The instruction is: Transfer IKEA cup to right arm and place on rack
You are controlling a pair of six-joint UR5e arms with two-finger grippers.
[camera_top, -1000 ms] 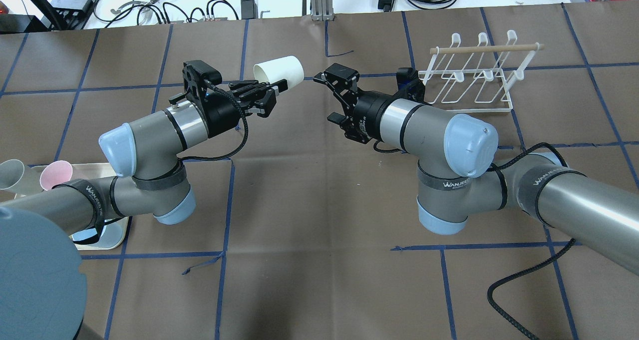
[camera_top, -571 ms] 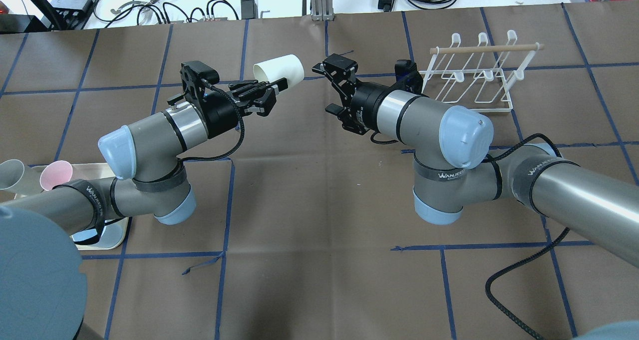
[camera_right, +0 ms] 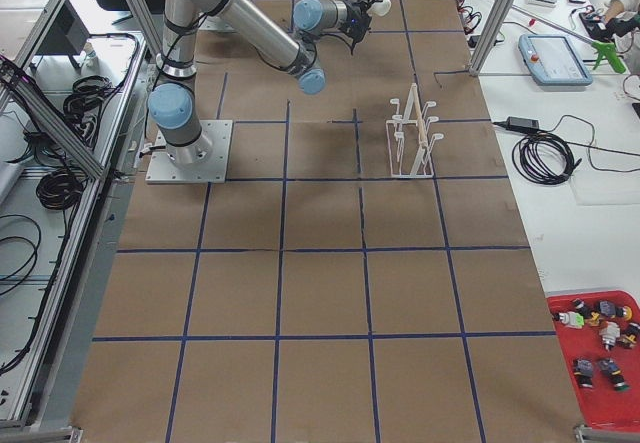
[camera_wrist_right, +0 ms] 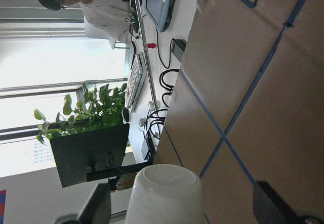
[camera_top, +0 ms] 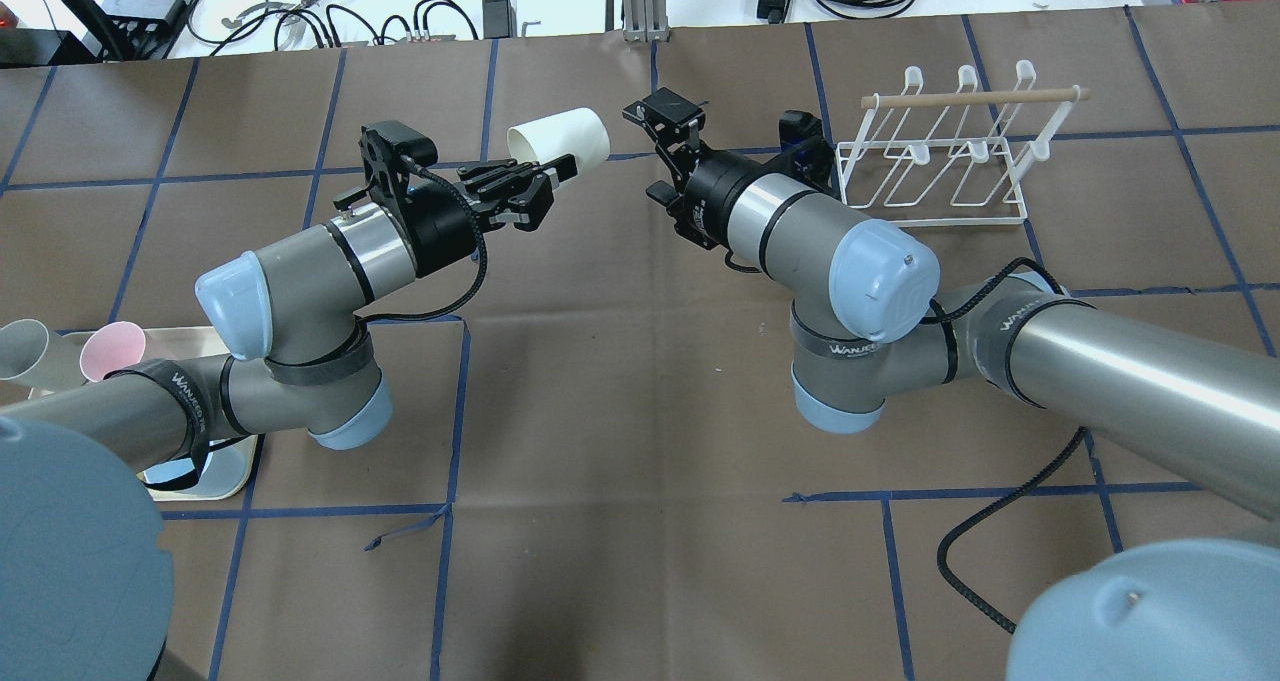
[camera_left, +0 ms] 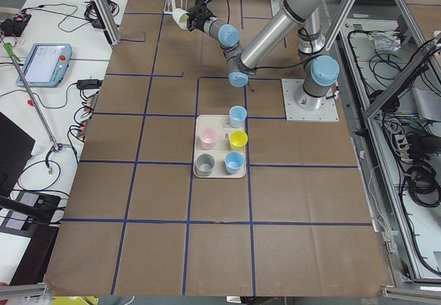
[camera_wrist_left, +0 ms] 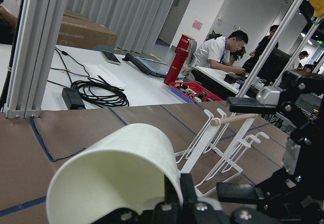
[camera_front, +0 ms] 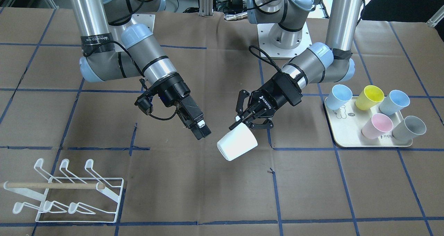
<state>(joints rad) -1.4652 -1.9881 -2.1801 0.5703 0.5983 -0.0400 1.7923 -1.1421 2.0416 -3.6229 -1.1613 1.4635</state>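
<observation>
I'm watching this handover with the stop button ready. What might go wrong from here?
1. The left end effector pinches only the rim of the white cup; a nudge from the open right end effector might twist it loose.
2. The cup hangs above the table; an early release would drop it.
3. The right arm sits close to the rack and might clip it when turning.

ROBOTIQ in white on the left gripper (camera_front: pixel 238 122) mid-frame, WANJEED on the black arm bands (camera_top: pixel 183 385), UNIVERSAL ROBOTS on a cardboard box (camera_wrist_left: pixel 83 33) upper left.
</observation>
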